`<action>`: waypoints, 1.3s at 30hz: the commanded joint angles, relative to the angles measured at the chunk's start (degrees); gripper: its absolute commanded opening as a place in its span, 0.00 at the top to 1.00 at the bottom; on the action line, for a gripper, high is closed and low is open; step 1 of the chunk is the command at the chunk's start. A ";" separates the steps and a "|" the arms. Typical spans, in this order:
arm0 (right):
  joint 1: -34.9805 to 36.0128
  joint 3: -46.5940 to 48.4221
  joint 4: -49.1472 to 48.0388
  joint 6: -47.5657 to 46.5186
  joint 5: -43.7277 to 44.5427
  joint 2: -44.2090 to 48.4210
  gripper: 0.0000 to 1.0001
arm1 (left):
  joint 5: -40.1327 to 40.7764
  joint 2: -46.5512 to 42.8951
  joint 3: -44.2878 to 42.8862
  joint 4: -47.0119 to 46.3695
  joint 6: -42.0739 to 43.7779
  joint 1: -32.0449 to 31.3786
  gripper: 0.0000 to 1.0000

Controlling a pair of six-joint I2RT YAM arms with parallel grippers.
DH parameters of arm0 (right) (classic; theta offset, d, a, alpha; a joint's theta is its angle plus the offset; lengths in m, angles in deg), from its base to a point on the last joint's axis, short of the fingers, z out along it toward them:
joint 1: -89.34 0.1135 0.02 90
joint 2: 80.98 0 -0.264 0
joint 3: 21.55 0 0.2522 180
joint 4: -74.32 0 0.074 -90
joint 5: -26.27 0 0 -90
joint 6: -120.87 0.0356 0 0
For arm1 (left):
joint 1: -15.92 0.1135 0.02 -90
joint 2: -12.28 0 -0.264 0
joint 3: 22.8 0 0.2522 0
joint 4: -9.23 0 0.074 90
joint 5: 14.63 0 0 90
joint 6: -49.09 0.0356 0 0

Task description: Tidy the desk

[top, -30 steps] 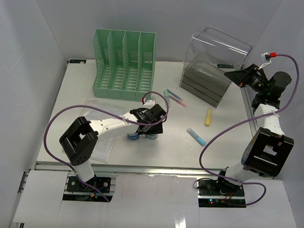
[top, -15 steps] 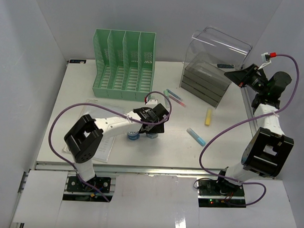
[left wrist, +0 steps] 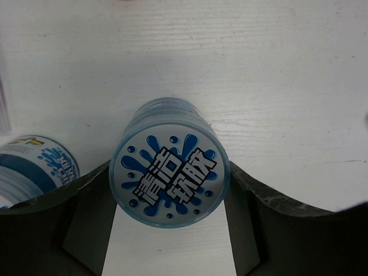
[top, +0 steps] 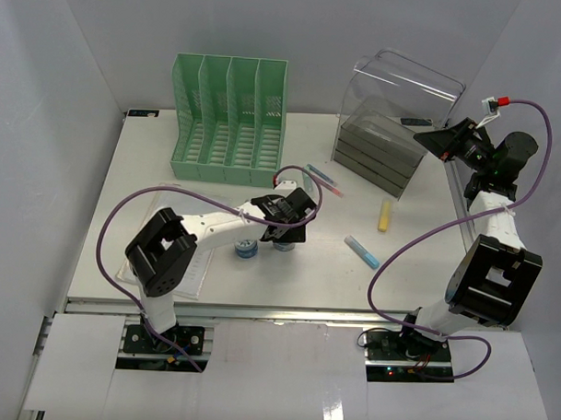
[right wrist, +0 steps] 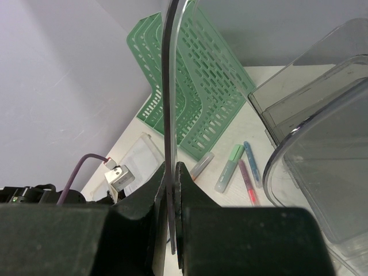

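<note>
The white desk (top: pixel 426 270) carries two small round jars with blue splash-print lids. My left gripper (left wrist: pixel 169 172) reaches down over the right-hand jar (left wrist: pixel 169 178), and its dark fingers (left wrist: pixel 95 201) press the lid's rim from both sides. From above, this jar (top: pixel 284 245) shows just under the left gripper (top: pixel 285 230). The other jar (top: pixel 246 250) stands free to its left. At the far right my right gripper (right wrist: pixel 172 172) is shut on the edge of the clear lid (right wrist: pixel 168 86), holding that lid (top: pixel 405 81) raised over the clear box (top: pixel 379 154).
A green file rack (top: pixel 230 116) stands at the back. Several pens (top: pixel 323 179), a yellow highlighter (top: pixel 385 215) and a blue marker (top: pixel 362 252) lie loose mid-desk. A paper sheet in a sleeve (top: pixel 191 271) lies under the left arm. Walls close in on both sides.
My left gripper has shifted slightly right and away, its elbow swinging in, and the jar between its fingers has moved a little with it. The right arm and lid are unchanged.
</note>
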 commanded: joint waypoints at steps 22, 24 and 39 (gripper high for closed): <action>-0.38 0.15 -2.33 0.00 -0.08 3.38 0.92 | -19.68 -1.56 14.99 -78.06 1.68 3.50 0.99; -0.38 0.15 -2.54 0.41 -0.04 3.42 0.92 | -19.69 2.08 10.89 -82.05 3.33 3.69 1.00; -0.38 -0.82 -3.43 2.71 -1.63 4.95 0.92 | -24.22 23.29 -10.41 -103.35 10.33 5.72 0.99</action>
